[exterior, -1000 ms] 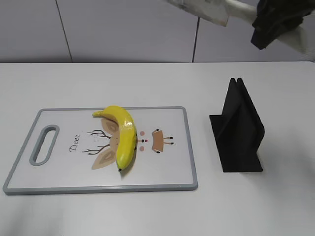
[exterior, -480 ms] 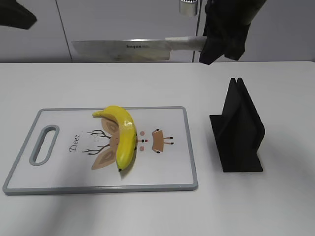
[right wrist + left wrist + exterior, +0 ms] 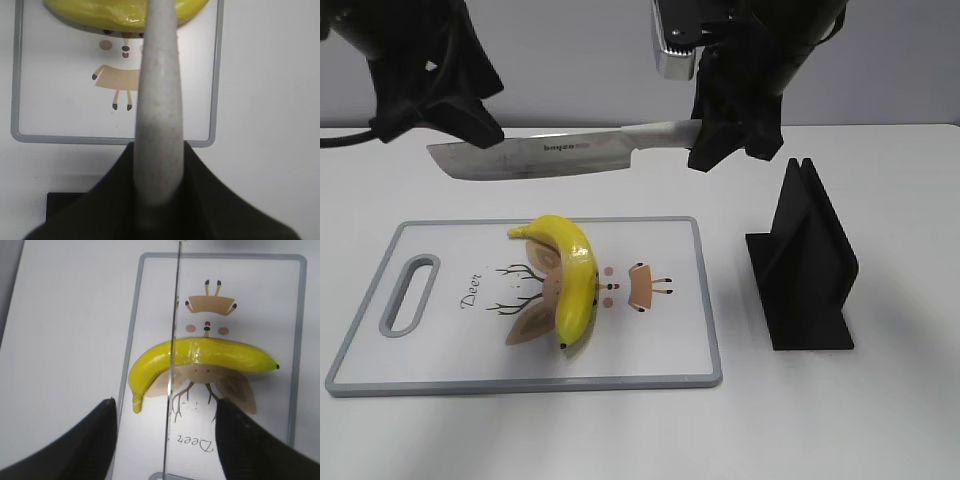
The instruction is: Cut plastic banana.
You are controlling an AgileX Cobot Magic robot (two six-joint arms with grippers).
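Nearest the exterior camera, the grey-rimmed cutting board (image 3: 705,300) lies flat on the white table (image 3: 880,420), and the plastic banana (image 3: 572,285) rests on its deer print, curving from the far middle toward the near edge. It looks glossy and hard, so it will likely be light, stiff and prone to skid or roll under a blade; a steadying hold should go on 1 end, clear of the seam. Right of the board stands the black knife holder (image 3: 808,262). Farther back and higher, the knife (image 3: 545,158) hangs level above the banana, its handle clamped in the right gripper (image 3: 725,140). The left gripper (image 3: 165,430) hovers spread wide over the board, the blade's tip end between its 2 fingers.
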